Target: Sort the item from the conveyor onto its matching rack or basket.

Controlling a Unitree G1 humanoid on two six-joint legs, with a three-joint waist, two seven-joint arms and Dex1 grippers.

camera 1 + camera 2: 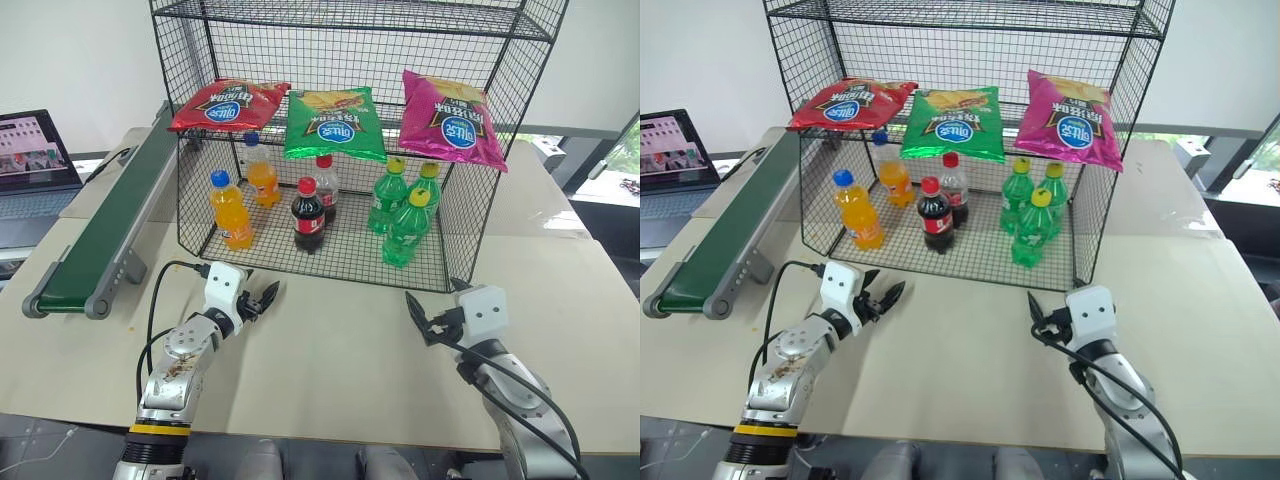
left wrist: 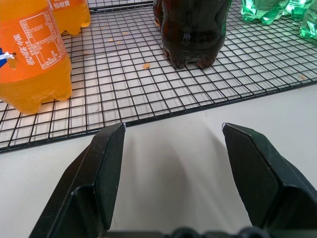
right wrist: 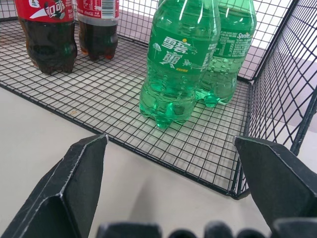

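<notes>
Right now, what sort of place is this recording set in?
Probably a lab or office mock-up of a shop-sorting station: a tall black wire-mesh rack stocked with bags and bottles, a dark green conveyor belt, and an open laptop, all on pale tables.

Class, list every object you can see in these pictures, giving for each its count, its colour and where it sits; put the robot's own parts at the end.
Tall black wire-mesh rack: one, black, at the back of the table.
Red crinkly chip bag: one, red, rack's middle shelf, left.
Green chip bag: one, green, same shelf, centre.
Magenta chip bag: one, magenta, same shelf, right.
Orange soda bottles: two, orange, bottom tier, left.
Cola bottles: two, dark with red caps, bottom tier, centre.
Green soda bottles: three, green, bottom tier, right.
Dark green conveyor belt: one, in a grey frame, left of the rack.
Laptop: one, far left.
Beige table: one.
Left gripper: open.
Right gripper: open.
</notes>
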